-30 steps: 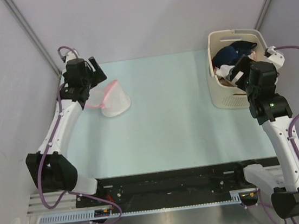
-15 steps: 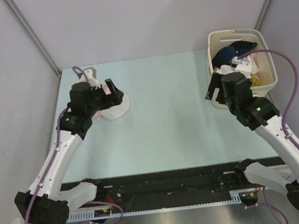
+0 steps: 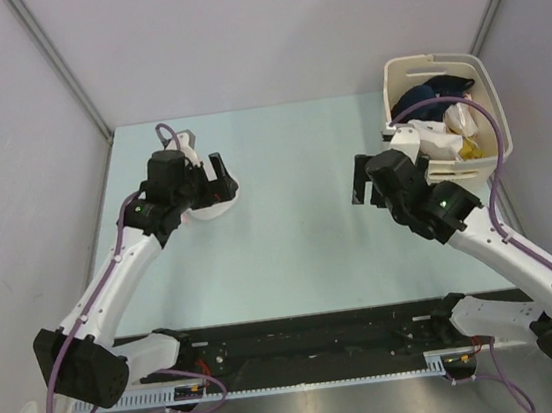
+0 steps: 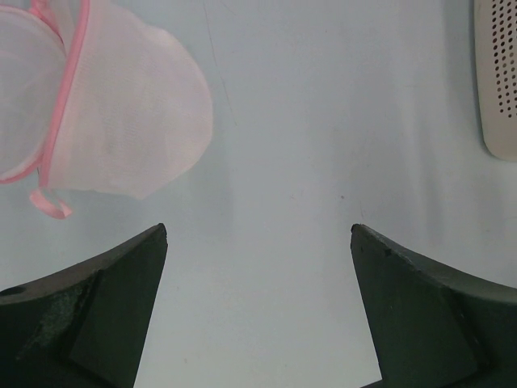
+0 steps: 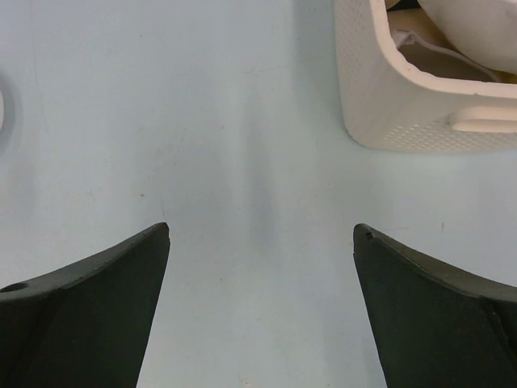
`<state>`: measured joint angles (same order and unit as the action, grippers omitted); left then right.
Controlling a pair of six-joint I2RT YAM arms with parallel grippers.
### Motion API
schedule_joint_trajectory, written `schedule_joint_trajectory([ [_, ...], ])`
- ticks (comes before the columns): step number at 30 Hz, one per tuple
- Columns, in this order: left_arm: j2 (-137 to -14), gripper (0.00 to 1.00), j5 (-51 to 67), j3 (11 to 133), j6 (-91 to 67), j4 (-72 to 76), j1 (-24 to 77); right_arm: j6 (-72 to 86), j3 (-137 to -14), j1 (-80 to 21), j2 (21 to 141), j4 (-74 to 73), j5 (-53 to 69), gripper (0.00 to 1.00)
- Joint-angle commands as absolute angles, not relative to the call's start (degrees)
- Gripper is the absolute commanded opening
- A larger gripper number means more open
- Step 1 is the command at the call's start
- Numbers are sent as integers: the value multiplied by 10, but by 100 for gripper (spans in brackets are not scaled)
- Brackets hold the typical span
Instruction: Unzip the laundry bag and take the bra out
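The laundry bag (image 4: 129, 113), a small rounded pouch of thin white see-through mesh, lies on the left side of the pale blue-green table (image 3: 297, 214), slumped soft and low rather than standing. Its pink zipper trim (image 4: 65, 89) curves along the rim, and a short pink ribbon tab (image 4: 48, 202) trails from it onto the table. No dark shape shows through the mesh, so the pouch appears empty. The bra (image 3: 423, 103), a dark navy bundle of soft cloth, lies in the far end of a cream plastic basket (image 3: 434, 58) at the table's back right, beside white and yellow clothes (image 3: 461, 133). Judging by this, the bra is already out and the job looks all but finished. The left gripper (image 4: 258, 230) hangs just beside the pouch on its inner side, its fingers spread wide with nothing between them and only bare table below. The right gripper (image 5: 261, 230) is likewise spread and empty, over open table near the basket's perforated wall. Finishing cleanly probably means lifting both sets of fingers straight up and away, since flimsy mesh, the loose tab or a thin strap would snag easily, and the light basket could slide if knocked. Whether the zipper is fully undone cannot be told.
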<state>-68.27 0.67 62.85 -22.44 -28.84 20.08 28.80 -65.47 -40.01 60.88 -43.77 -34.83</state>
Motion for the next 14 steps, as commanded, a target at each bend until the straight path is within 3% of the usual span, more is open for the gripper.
schedule_joint_trajectory([
  [1, -680, 100, 16, 653, -217, -287, 202, 315, -652, -412, 620, -418, -372, 100],
  [14, -675, 100, 3, 641, -214, -275, 202, 318, -647, -417, 620, -417, -374, 100],
])
